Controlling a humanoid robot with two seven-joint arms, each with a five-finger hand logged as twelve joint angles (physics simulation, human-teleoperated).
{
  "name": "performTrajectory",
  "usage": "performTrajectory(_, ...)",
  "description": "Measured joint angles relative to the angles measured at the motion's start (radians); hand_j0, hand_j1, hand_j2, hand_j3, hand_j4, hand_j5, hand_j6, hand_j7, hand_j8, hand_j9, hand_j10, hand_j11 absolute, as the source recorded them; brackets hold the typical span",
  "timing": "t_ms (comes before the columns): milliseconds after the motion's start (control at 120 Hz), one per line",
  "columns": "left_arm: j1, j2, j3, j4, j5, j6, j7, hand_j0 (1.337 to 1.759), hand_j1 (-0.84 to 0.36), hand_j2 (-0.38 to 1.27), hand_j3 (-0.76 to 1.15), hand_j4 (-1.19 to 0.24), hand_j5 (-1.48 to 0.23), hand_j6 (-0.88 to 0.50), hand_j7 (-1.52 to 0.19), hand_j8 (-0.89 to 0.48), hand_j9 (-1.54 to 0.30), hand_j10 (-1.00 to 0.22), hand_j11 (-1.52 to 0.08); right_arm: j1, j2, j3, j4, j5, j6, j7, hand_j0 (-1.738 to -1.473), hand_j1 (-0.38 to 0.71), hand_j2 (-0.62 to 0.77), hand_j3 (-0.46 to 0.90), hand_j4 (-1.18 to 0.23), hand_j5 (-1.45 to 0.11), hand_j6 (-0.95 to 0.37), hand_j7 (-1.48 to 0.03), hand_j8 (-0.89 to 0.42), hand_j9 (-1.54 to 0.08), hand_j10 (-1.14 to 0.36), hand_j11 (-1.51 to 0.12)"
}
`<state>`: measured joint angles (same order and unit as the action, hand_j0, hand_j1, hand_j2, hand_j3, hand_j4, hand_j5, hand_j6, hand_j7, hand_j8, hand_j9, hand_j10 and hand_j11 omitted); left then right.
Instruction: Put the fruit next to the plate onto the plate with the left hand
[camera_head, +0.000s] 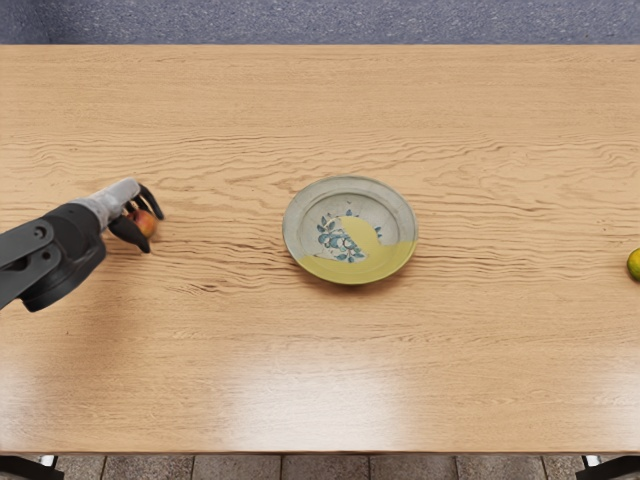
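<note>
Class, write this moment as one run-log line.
left hand: fingers curled around reddish fruit, left of plate | plate: holds no fruit | right hand: not in view

From my feed this reads as a simulated home dining spot. There's a broad wood-grain counter (320, 380) carrying a painted ceramic plate (300, 205), with grey-blue flooring (320, 20) beyond its far edge, possibly carpet, and pale tiles (300, 467) under the near edge.

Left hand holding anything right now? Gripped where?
The left hand has its fingers curled around the small reddish fruit, across its far and near sides, left of the plate. Lifted or not: cannot tell.
</note>
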<state>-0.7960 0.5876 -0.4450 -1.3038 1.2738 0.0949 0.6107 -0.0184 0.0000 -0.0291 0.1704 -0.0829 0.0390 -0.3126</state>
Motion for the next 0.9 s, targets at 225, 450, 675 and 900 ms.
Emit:
performTrajectory(225,0.0,0.047,-0.025,-0.108,-0.053,0.001,-0.001,1.65,-0.45,0.4,0.12,-0.8,-1.06,-0.32,-1.06,-0.31,-1.06,-0.62,-1.03,0.0,0.0,0.001,0.0,0.0,0.0,0.0,-1.658,-0.35,0.0,0.0,0.0,0.0,0.0,0.0,0.0,0.0,0.0,0.0)
performTrajectory(450,0.001,0.091,-0.05,-0.199,-0.094,0.002,-0.002,1.647,-0.41,0.37,0.04,-0.83,-1.15,-0.28,-1.16,-0.28,-1.16,-0.65,-1.14,0.0,0.0,0.002,0.0,0.0,0.001,0.0,-1.658,-0.35,0.0,0.0,0.0,0.0,0.0,0.0,0.0,0.0,0.0,0.0)
performTrajectory(675,-0.044,0.111,-0.117,-0.274,-0.141,-0.01,-0.001,1.645,-0.46,0.41,0.01,-0.81,-1.24,-0.23,-1.19,-0.24,-1.17,-0.7,-1.18,0.001,0.0,0.002,0.0,0.0,0.001,0.0,-1.658,-0.35,0.0,0.0,0.0,0.0,0.0,0.0,0.0,0.0,0.0,0.0)
performTrajectory(900,-0.155,0.049,-0.141,-0.324,-0.29,-0.045,0.0,1.642,-0.46,0.44,0.0,-0.82,-1.24,-0.23,-1.19,-0.23,-1.18,-0.76,-1.19,0.002,0.0,0.002,0.0,0.0,0.001,0.0,-1.658,-0.35,0.0,0.0,0.0,0.0,0.0,0.0,0.0,0.0,0.0,0.0)
